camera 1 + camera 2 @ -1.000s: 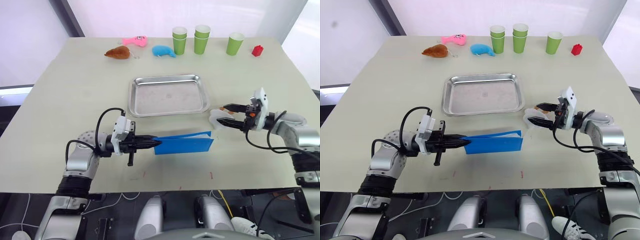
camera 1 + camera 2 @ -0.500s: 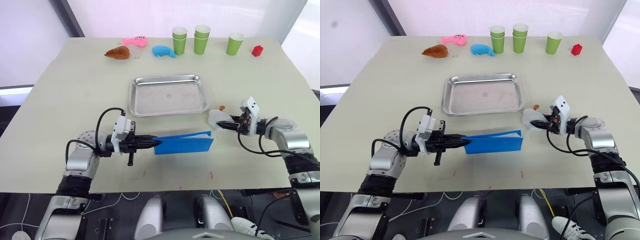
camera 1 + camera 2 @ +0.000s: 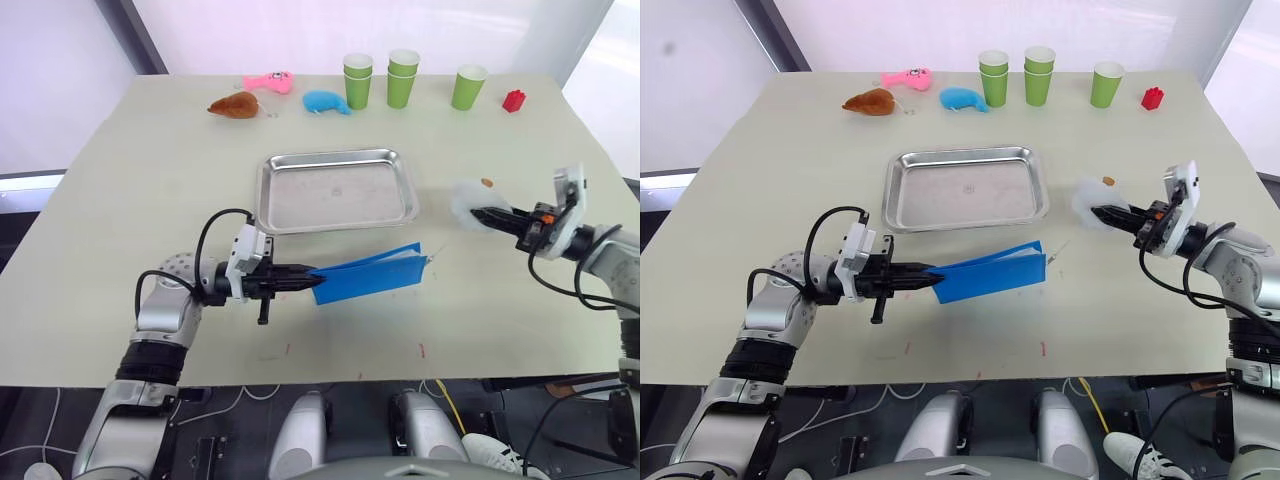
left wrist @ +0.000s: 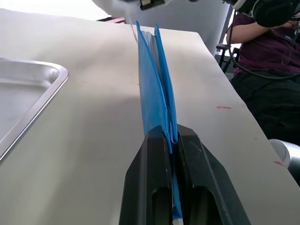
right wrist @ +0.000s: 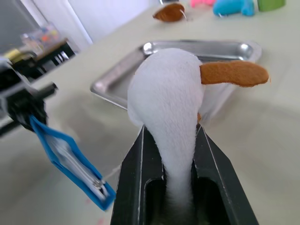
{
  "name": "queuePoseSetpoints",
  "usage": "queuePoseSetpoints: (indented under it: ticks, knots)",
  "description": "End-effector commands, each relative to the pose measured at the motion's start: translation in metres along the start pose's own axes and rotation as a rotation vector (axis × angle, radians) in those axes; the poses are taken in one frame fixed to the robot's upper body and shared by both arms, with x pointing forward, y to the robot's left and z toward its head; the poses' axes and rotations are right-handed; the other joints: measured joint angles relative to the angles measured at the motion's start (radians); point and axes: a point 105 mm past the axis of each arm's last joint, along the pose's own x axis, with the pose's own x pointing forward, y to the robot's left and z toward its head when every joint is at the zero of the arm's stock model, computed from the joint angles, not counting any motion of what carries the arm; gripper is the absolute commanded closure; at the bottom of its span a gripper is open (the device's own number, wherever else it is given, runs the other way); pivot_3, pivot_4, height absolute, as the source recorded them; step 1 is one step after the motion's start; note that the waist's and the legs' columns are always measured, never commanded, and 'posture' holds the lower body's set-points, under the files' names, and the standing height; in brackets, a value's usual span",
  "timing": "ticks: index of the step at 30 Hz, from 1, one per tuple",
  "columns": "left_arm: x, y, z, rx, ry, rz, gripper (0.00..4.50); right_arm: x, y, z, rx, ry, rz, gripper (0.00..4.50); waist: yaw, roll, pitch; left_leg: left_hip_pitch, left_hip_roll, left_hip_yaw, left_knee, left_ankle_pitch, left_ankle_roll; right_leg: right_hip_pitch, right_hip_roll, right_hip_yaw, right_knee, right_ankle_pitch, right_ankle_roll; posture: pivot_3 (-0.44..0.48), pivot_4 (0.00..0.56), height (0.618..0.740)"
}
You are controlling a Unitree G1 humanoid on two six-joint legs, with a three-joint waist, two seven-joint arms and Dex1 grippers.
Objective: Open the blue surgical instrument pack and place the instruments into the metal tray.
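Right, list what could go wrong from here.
The left gripper pinches only one end of the blue surgical instrument pack, so it may slip or spill its contents short of the metal tray. The right gripper is shut on a white plush toy, so it cannot help open the pack.

right hand lifted white plush toy, pack tilted

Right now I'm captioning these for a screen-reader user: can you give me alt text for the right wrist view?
The right gripper is shut on a white plush toy with an orange-brown tab, above the table. Past it lies the metal tray; to one side, the blue surgical instrument pack is held up by its edge.
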Motion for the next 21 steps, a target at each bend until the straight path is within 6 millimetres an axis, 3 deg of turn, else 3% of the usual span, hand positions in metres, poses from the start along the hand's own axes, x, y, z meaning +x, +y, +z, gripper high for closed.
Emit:
queuePoseSetpoints:
  ticks: [1,8,13,18,21]
  knots:
    - [0.002,0.001,-0.002,0.007,0.026,-0.024,4.50,0.000,0.022,0.050,-0.070,-0.136,0.054,4.47,0.000,0.000,0.000,0.000,0.000,0.000,0.000,0.000,0.000,0.000,0.000,0.000,0.000,0.000,0.000,0.000,0.150,0.740]
    - [0.005,0.007,0.001,0.025,0.027,-0.032,4.50,0.029,0.053,0.065,-0.118,-0.146,0.168,4.47,0.000,0.001,0.000,-0.003,0.000,-0.001,0.000,0.000,0.000,-0.002,0.000,-0.002,-0.001,0.000,0.000,0.000,0.150,0.740]
    - [0.008,0.013,0.004,0.043,0.026,-0.032,4.50,0.062,0.074,0.070,-0.204,-0.134,0.255,4.47,-0.001,0.001,0.000,-0.011,0.000,-0.001,0.002,0.000,0.000,-0.009,0.000,-0.001,0.002,0.000,0.000,0.000,0.150,0.740]
    - [0.010,0.017,0.007,0.058,0.021,-0.035,4.50,0.093,0.087,0.064,-0.286,-0.104,0.309,4.47,-0.001,0.001,0.000,-0.012,0.000,-0.001,0.002,0.000,0.000,-0.010,0.000,-0.001,0.001,0.000,0.000,0.000,0.150,0.740]
    - [0.012,0.021,0.010,0.071,0.019,-0.034,4.50,0.110,0.095,0.050,-0.352,-0.066,0.346,4.47,0.000,0.001,0.000,-0.012,0.000,-0.001,0.002,0.000,0.000,-0.010,0.000,-0.002,0.001,0.000,0.000,0.000,0.150,0.740]
